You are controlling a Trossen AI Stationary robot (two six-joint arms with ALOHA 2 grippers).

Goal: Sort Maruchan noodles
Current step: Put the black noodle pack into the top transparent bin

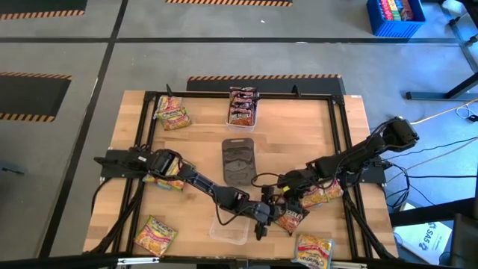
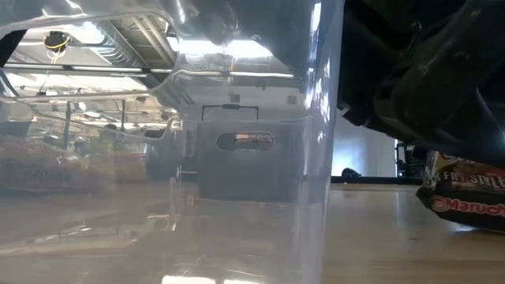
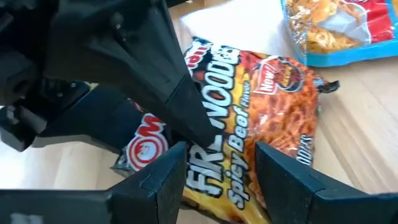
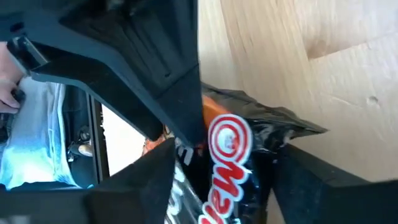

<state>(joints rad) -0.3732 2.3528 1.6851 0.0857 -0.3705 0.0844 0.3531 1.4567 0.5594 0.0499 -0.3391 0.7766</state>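
**A:** What's on the left side of the table?

**B:** I see one yellow-pink packet (image 1: 154, 235) at the near left corner, another (image 1: 172, 113) at the far left, and a third (image 1: 169, 177) under the left arm. That arm reaches across to the near middle, where my left gripper (image 1: 263, 218) sits by the clear tray (image 1: 228, 231).

**A:** Fingers?

**B:** Spread, in the left wrist view, with the Fire Noodles packet (image 3: 261, 118) lying between and beyond them on the wood. I can't tell whether they touch it.

**A:** And the middle?

**B:** A dark grey lid (image 1: 239, 161) lies flat at the centre. Beyond it, a far tray (image 1: 243, 109) holds dark brown-red packets (image 1: 243, 100).

**A:** The right arm?

**B:** It comes in from the right edge; my right gripper (image 1: 287, 193) is just right of the left one, above the same dark packet (image 4: 231, 163). Its fingers are parted either side of the packet; I see no pinch.

**A:** Anything further right?

**B:** A couple of packets (image 1: 323, 193) under that arm, and one more (image 1: 314, 249) at the near edge.
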